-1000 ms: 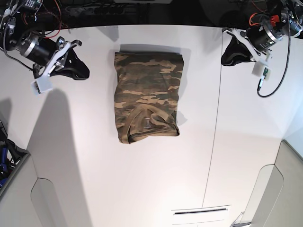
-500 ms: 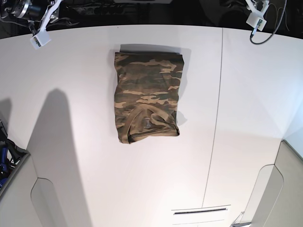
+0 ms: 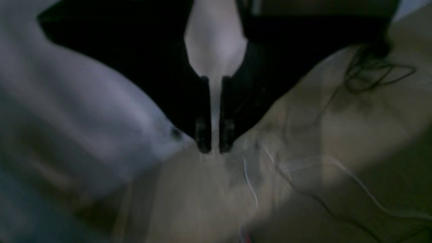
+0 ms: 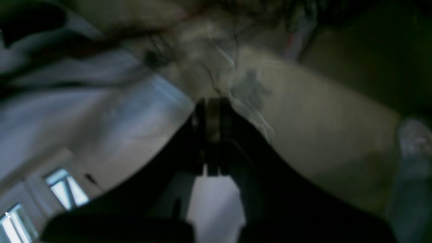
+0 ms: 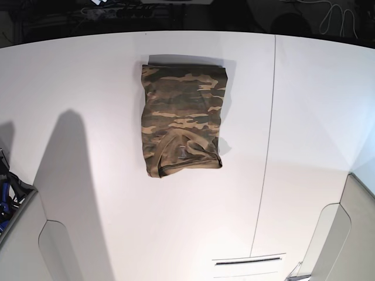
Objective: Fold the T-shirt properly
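The camouflage T-shirt (image 5: 182,120) lies folded into a narrow rectangle on the white table (image 5: 88,88), collar end toward the near side. Neither arm shows in the base view. In the left wrist view my left gripper (image 3: 215,146) has its black fingers nearly together with a thin gap and holds nothing. In the right wrist view my right gripper (image 4: 212,103) also has its fingers close together and holds nothing. Both wrist views are blurred and do not show the T-shirt.
A seam (image 5: 266,146) runs down the table right of the shirt. A dark rim with cables (image 5: 117,12) lies along the far edge. Grey panels stand at the near left (image 5: 23,246) and near right (image 5: 351,234) corners.
Both arms have drawn back past the table's far edge and left the base view. The T-shirt has not moved.
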